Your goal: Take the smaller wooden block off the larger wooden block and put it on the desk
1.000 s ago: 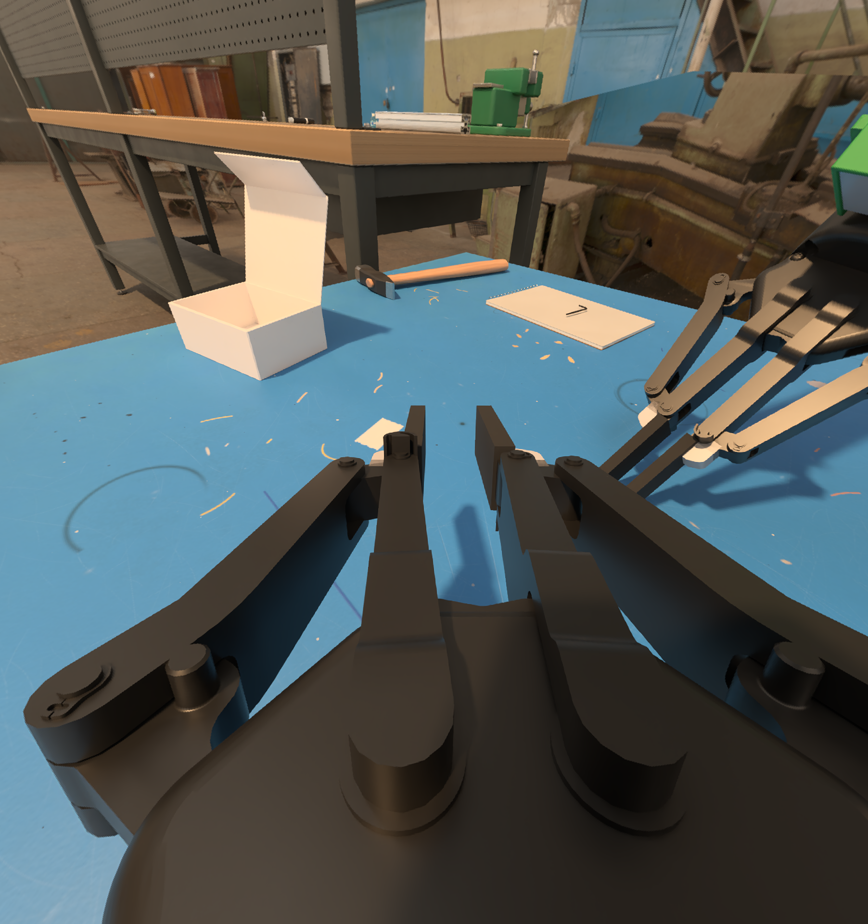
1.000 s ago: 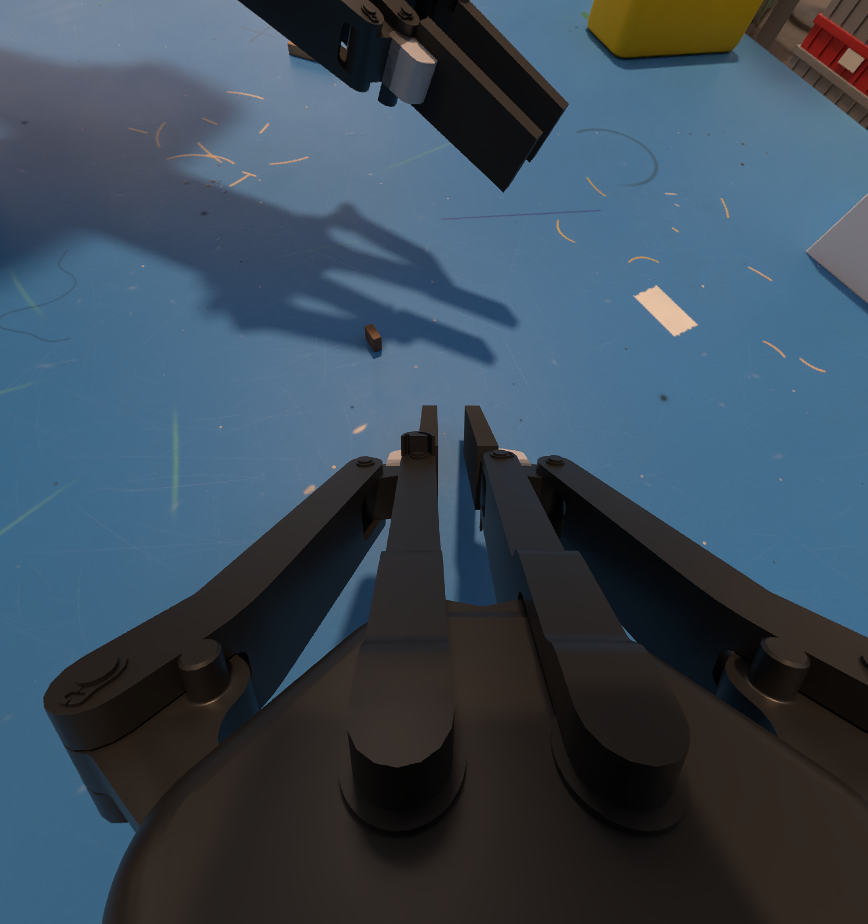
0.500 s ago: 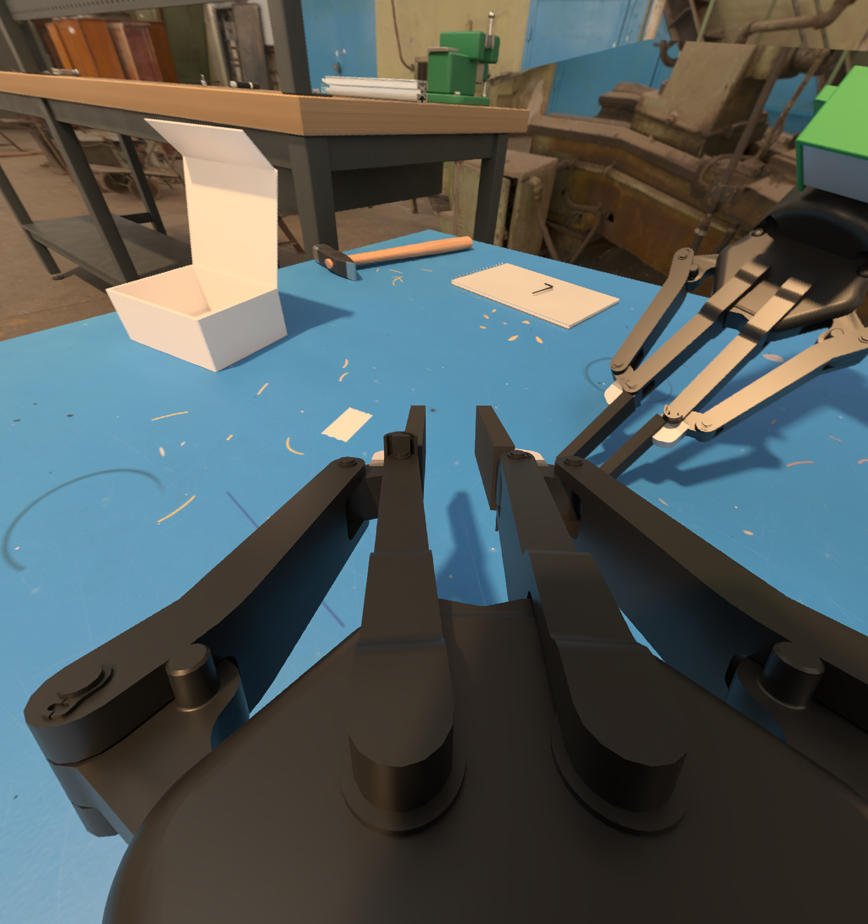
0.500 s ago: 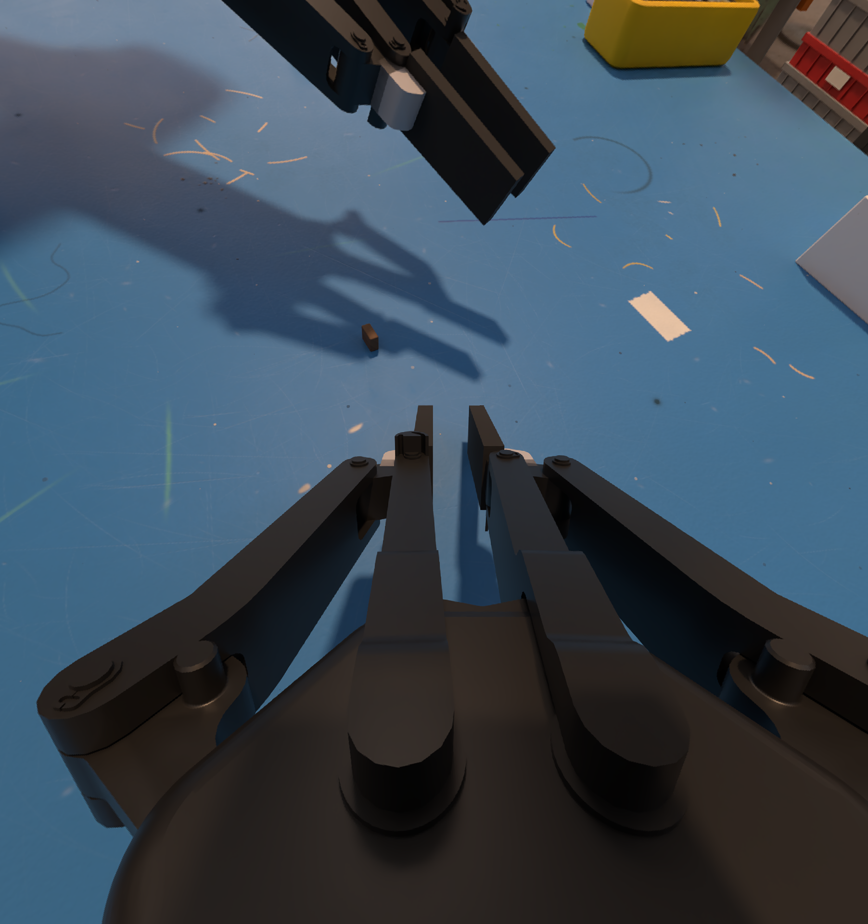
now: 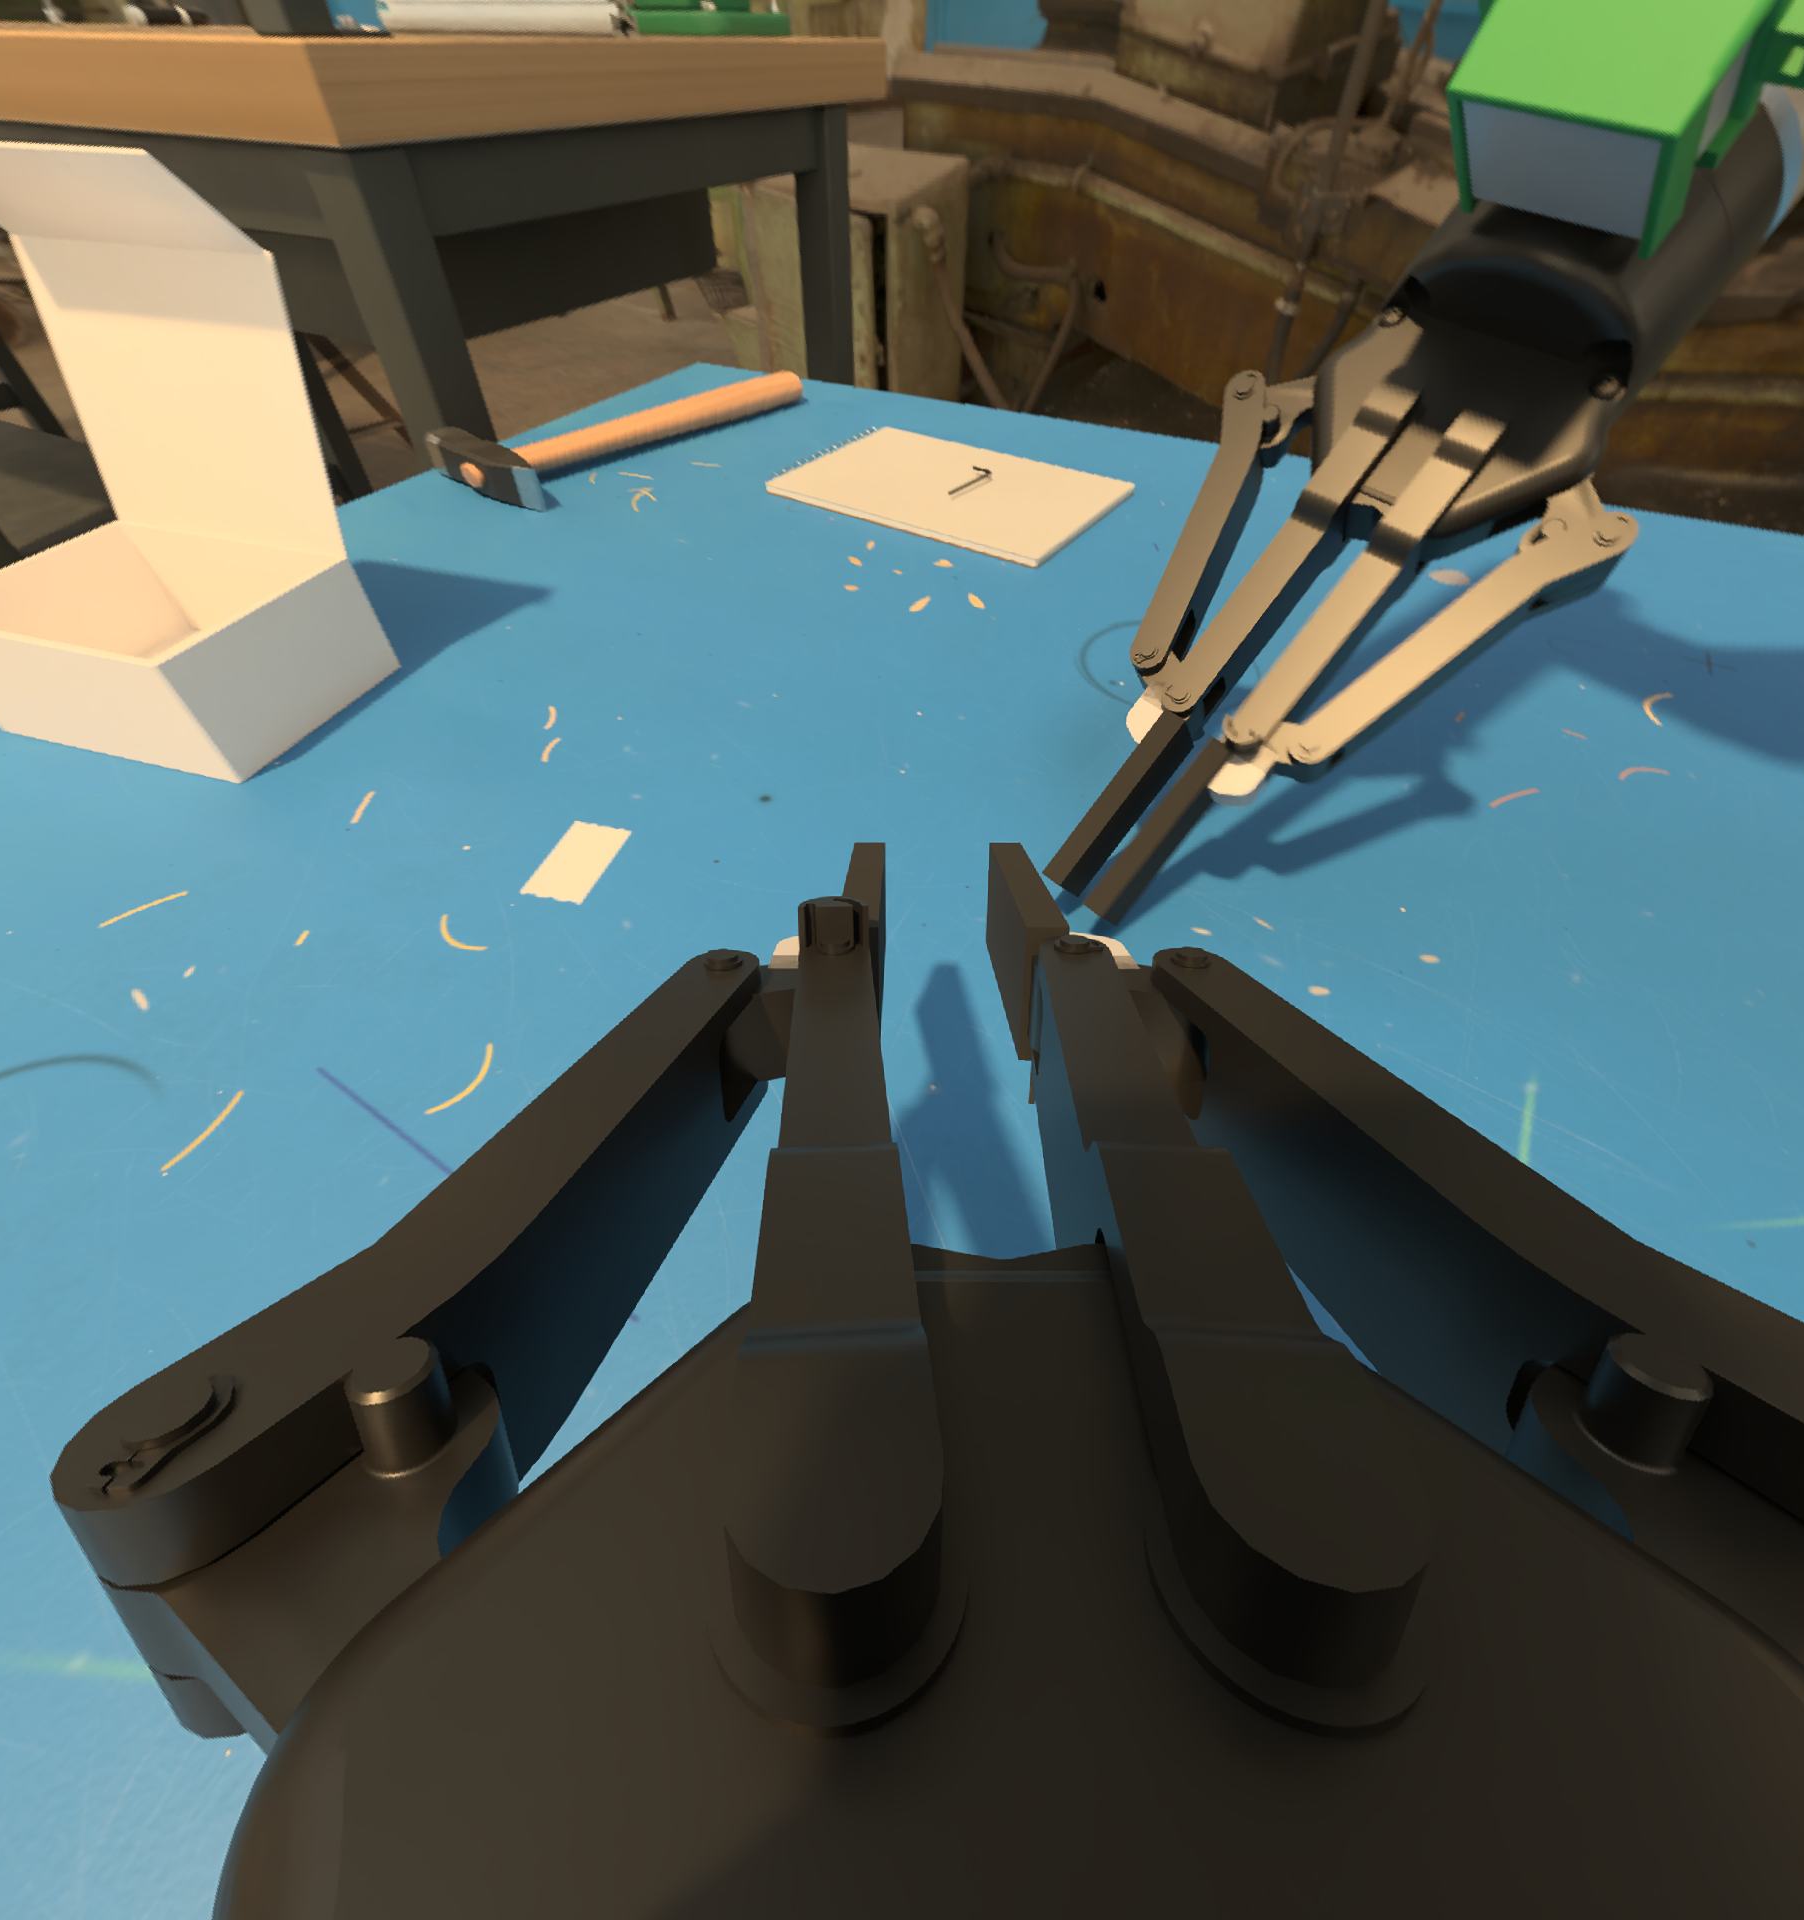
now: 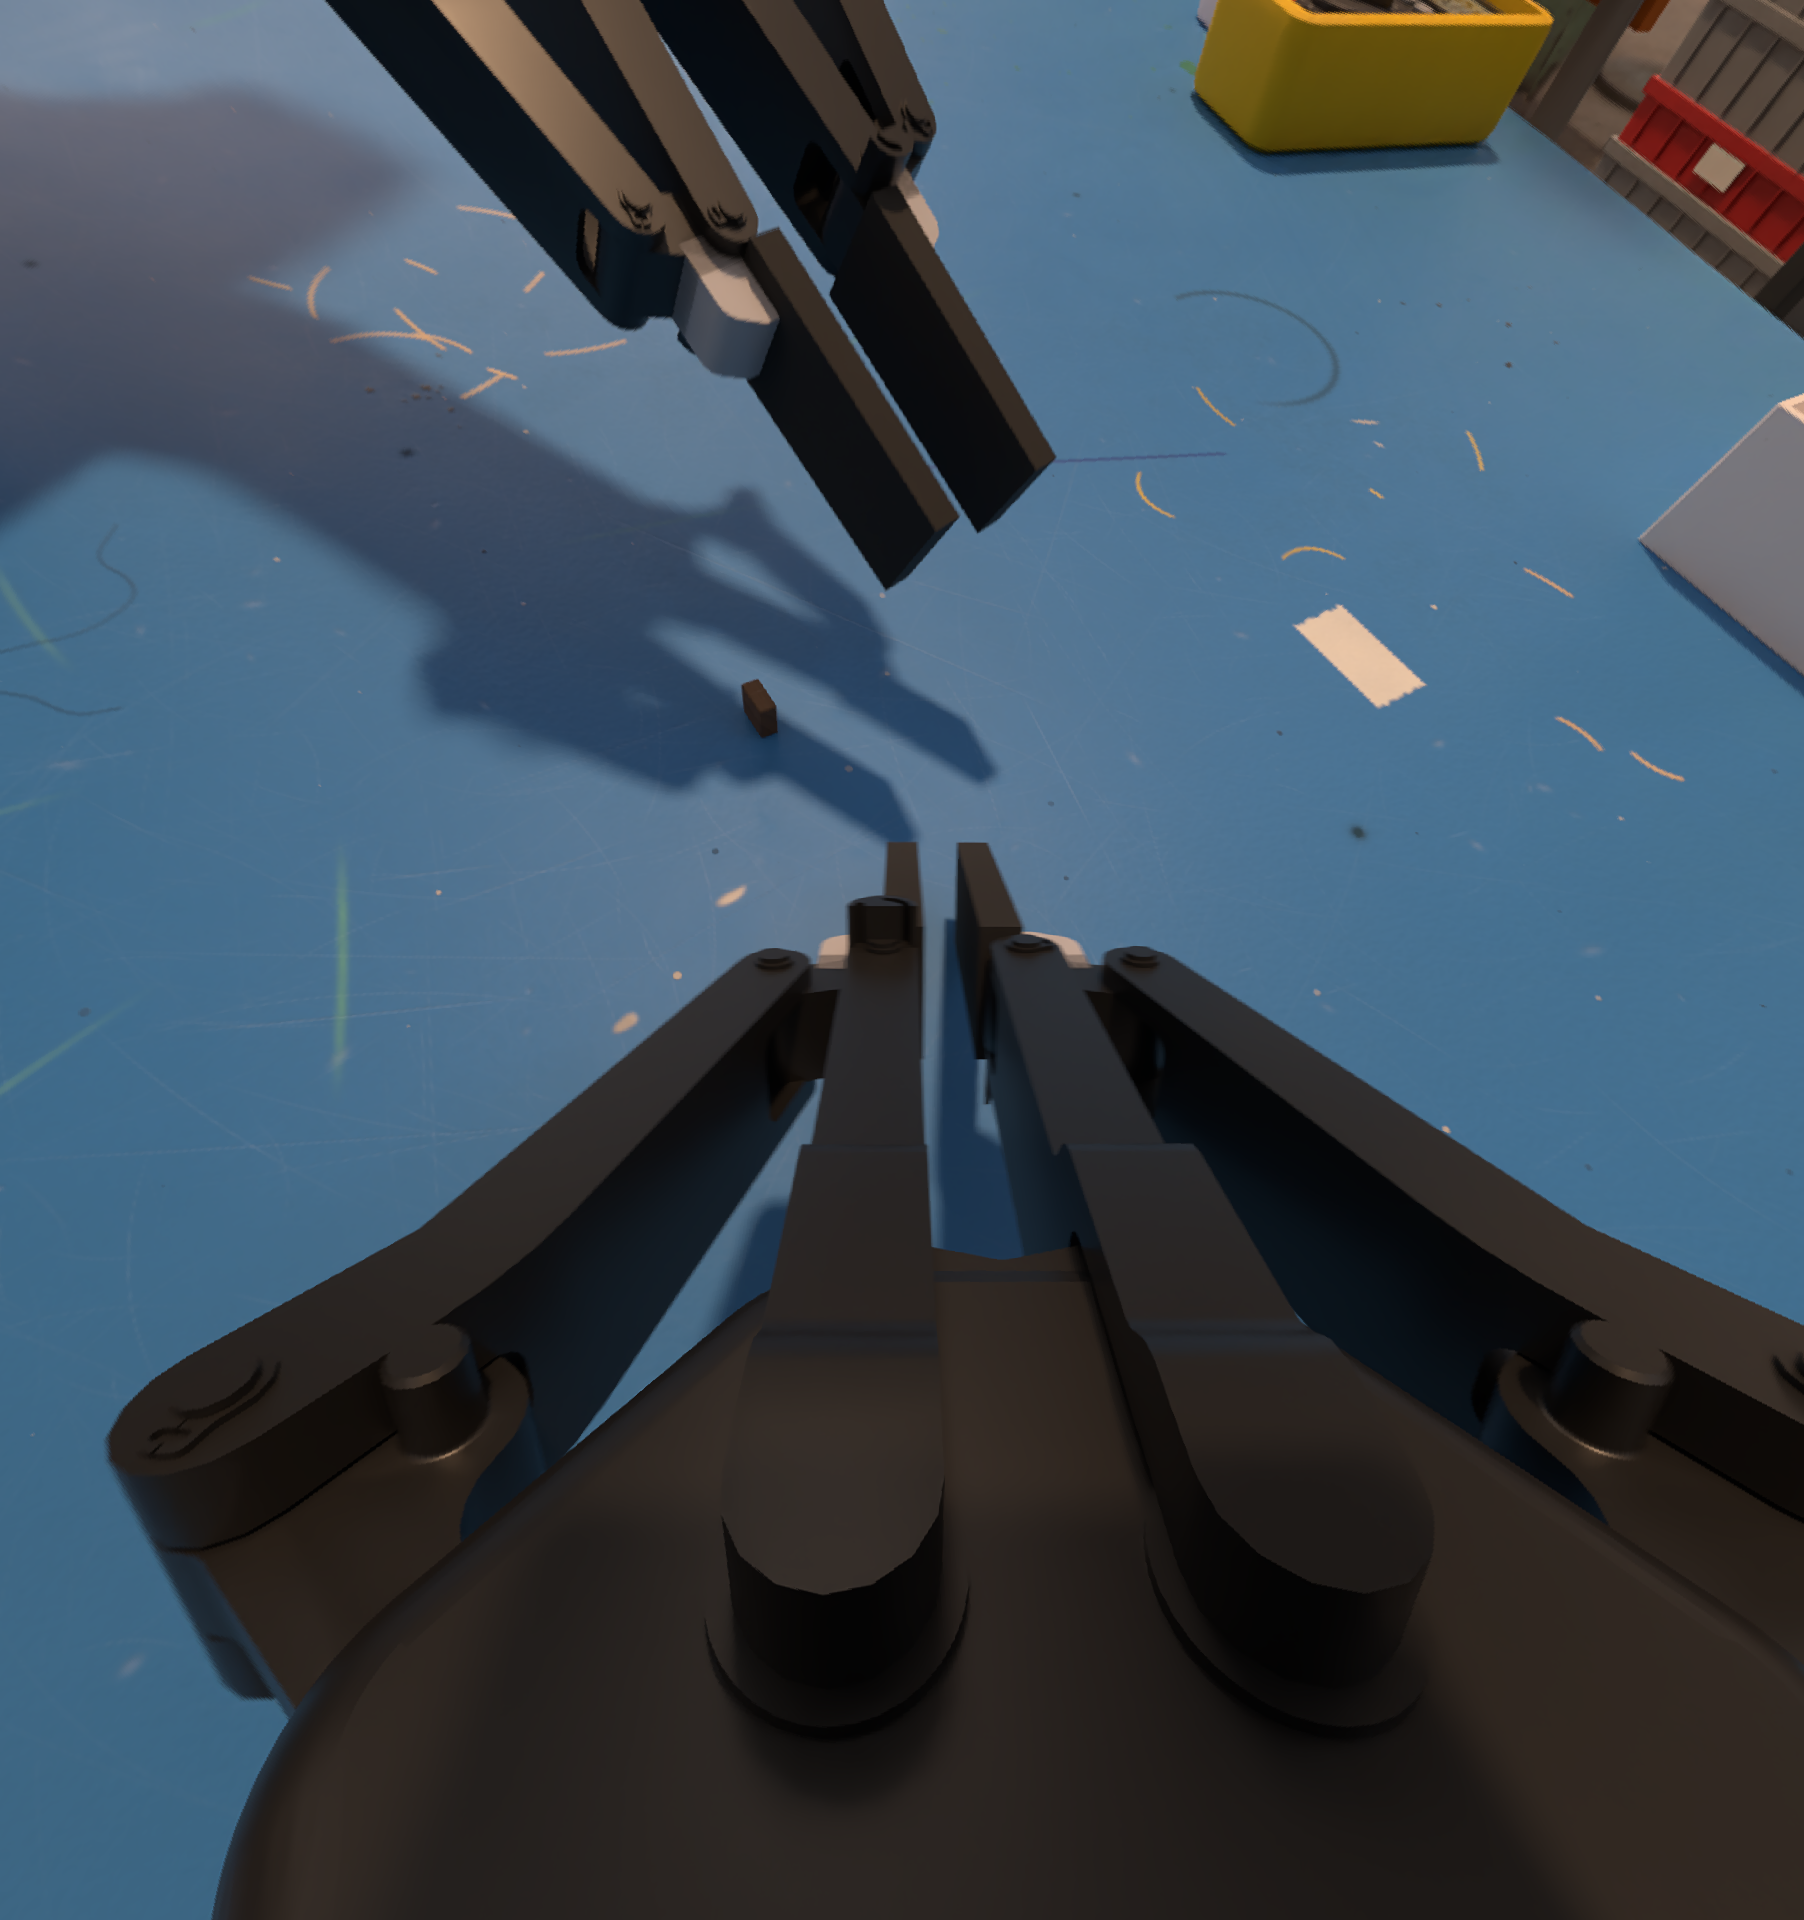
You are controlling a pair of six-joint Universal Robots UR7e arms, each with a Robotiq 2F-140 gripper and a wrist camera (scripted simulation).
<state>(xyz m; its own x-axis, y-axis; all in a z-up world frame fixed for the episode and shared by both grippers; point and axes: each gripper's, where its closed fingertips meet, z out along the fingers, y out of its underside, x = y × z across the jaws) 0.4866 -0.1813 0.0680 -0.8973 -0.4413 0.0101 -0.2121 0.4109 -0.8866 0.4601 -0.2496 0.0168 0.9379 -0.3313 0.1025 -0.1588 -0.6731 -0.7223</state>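
A tiny dark brown block (image 6: 760, 708) lies alone on the blue desk (image 6: 254, 935), in the shadow of the arms, only in the right wrist view. No larger wooden block shows in either view. My left gripper (image 5: 937, 883) hangs over the desk (image 5: 669, 675) with its fingers nearly together and nothing between them. It also shows in the right wrist view (image 6: 965, 530), above and just beyond the small block. My right gripper (image 6: 937, 862) is shut and empty, a little short of the block. Its tips (image 5: 1095, 888) come close to my left gripper's right finger.
A white open box (image 5: 171, 665), a hammer (image 5: 617, 436) and a notepad (image 5: 950, 499) lie at the desk's far side. A white strip (image 5: 576, 862) lies on the desk. A yellow bin (image 6: 1365, 62), a red bin (image 6: 1750, 177) and the white box (image 6: 1791, 540) show in the right view.
The two grippers have drawn closer together, the left one coming lower over the small brown block. The block has not moved. Both stay shut and empty.
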